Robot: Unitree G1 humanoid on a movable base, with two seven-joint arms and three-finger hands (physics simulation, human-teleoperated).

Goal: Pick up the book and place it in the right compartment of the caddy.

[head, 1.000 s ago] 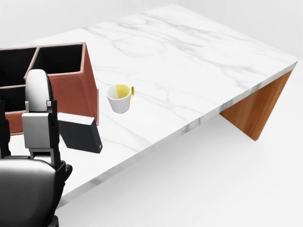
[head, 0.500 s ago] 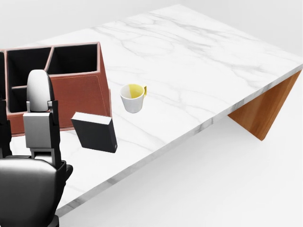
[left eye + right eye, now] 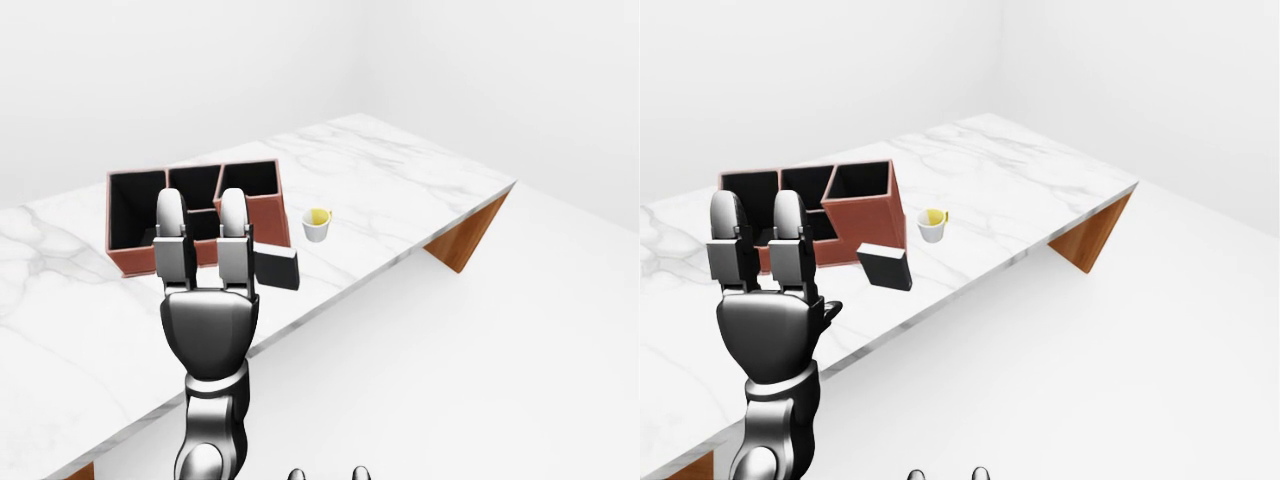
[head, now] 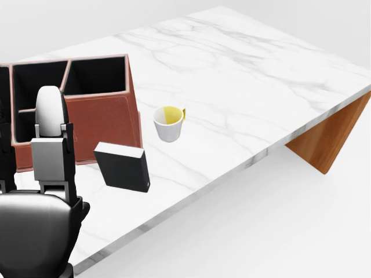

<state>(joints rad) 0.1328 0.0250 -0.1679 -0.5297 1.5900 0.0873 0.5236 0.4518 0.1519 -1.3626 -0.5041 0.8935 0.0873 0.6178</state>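
A black book [image 4: 122,167] rests on the marble table [image 4: 232,75], just below the lower right corner of the red-brown caddy [image 4: 104,113]. The caddy's black right compartment [image 4: 95,74] shows nothing inside. My left hand [image 3: 202,212] is raised with its fingers [image 4: 47,110] stretched straight up, open and holding nothing. In the head view it stands left of the book and apart from it. In the left-eye view it covers the book's left part. Two small fingertips [image 3: 358,472] at the bottom edge may belong to my right hand.
A white mug [image 4: 168,123] with a yellow inside stands to the right of the caddy and above the book. The table's near edge runs diagonally, with a wooden leg [image 4: 327,145] at the right. White floor lies below the edge.
The whole picture has shifted: caddy, book and mug slid rightward in the head view, so the camera has moved. My left hand keeps its place in the picture, still open.
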